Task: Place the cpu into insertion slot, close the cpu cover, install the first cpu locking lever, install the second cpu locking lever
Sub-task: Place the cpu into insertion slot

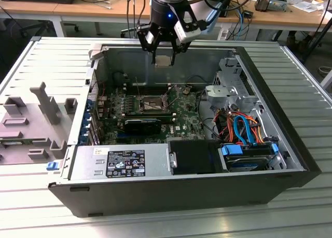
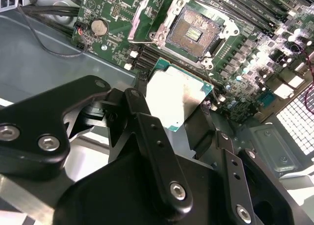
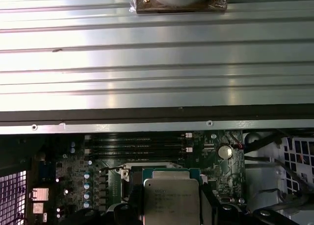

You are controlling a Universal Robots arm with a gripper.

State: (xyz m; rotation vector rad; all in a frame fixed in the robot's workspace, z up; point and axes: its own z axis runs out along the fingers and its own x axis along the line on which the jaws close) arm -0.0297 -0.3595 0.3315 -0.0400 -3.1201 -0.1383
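Note:
My gripper (image 1: 163, 52) hangs over the back wall of the open computer case, shut on the cpu (image 1: 163, 60), a flat square chip with a silver top. In both wrist views the cpu (image 2: 179, 100) (image 3: 171, 199) sits between the black fingers (image 2: 147, 122), held by its edges and well above the board. The insertion slot (image 1: 149, 104) (image 2: 193, 31) lies uncovered on the green motherboard, its dark contact field bare. The cpu cover (image 2: 147, 12), a thin silver frame, stands tilted up beside the slot. Thin lever wires rise near the slot in the exterior view.
Black memory slots (image 3: 137, 144) run along one side of the socket. A power supply (image 1: 122, 163) fills the case's front, drive bays with orange and blue cables (image 1: 241, 129) the exterior view's right. Grey fixtures (image 1: 36, 119) lie on the ribbed table at the left.

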